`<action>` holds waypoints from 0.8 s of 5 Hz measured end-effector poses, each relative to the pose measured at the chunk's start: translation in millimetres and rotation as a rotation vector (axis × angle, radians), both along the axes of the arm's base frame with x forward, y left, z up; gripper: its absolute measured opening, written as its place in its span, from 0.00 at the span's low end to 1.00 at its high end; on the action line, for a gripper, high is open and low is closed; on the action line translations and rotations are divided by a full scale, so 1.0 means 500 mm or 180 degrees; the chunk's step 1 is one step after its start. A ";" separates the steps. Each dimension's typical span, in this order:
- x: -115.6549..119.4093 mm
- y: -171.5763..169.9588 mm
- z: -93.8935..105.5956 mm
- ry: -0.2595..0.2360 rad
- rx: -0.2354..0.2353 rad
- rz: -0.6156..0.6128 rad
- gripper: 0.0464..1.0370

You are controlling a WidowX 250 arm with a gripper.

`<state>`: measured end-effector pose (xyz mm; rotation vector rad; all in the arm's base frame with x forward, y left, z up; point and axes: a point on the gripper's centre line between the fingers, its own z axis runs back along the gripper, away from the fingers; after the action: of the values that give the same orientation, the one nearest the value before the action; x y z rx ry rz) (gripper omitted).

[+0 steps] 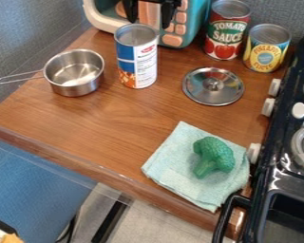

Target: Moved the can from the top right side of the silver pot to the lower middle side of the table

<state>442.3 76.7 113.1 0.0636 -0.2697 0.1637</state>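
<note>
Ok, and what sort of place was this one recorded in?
Probably a toy kitchen set up in a room: there's a small stove at the right, a pot and a lid on the wooden counter.

There were three cylindrical metal cans (137,59); one silver metal pot (78,89); one round silver lid (213,95); one pale-green cloth (174,159); one green toy broccoli (214,154); one teal toy microwave (196,21); one black stove (263,182).

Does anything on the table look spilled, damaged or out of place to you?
Nothing looks spilled or damaged. Slightly odd: the lid lies away from the silver pot, and the cloth sits askew by the table's near edge.
</note>
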 end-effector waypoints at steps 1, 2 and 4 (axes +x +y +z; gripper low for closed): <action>0.001 0.003 -0.002 -0.0006 0.0031 0.0007 0.96; 0.000 0.003 -0.024 0.0071 0.0021 0.0015 0.96; -0.057 -0.012 -0.097 0.0459 -0.0071 -0.0018 0.96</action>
<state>413.9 70.8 64.7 0.0521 -0.1243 0.1558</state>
